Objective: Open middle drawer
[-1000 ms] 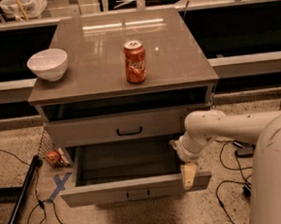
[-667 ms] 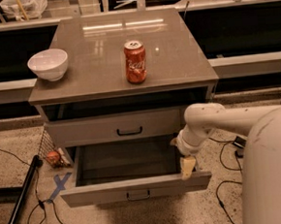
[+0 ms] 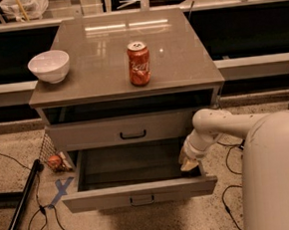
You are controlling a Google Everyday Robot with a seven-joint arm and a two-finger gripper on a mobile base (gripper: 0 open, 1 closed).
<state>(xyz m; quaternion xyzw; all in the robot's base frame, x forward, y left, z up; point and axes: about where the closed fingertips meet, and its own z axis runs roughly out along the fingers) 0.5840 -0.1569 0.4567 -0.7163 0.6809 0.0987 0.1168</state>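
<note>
The middle drawer (image 3: 106,197) is the lowest one in view. It stands pulled far out of the grey-brown cabinet, with its small dark bar handle (image 3: 141,200) at the centre of the front panel and its plain grey interior (image 3: 128,165) showing. My gripper (image 3: 189,164) hangs from the white arm (image 3: 213,126) at the drawer's right side. Its tan tip is just inside the right wall, behind the front panel. It is not on the handle.
Above is a taller drawer front with a bigger black handle (image 3: 133,134), nearly shut. A red soda can (image 3: 139,63) and a white bowl (image 3: 49,66) stand on the cabinet top. A black pole (image 3: 21,201), cables and blue floor tape (image 3: 60,188) lie at the left.
My gripper has moved a little back and down from the drawer's front right corner, deeper along the right wall. The drawer has not visibly moved.
</note>
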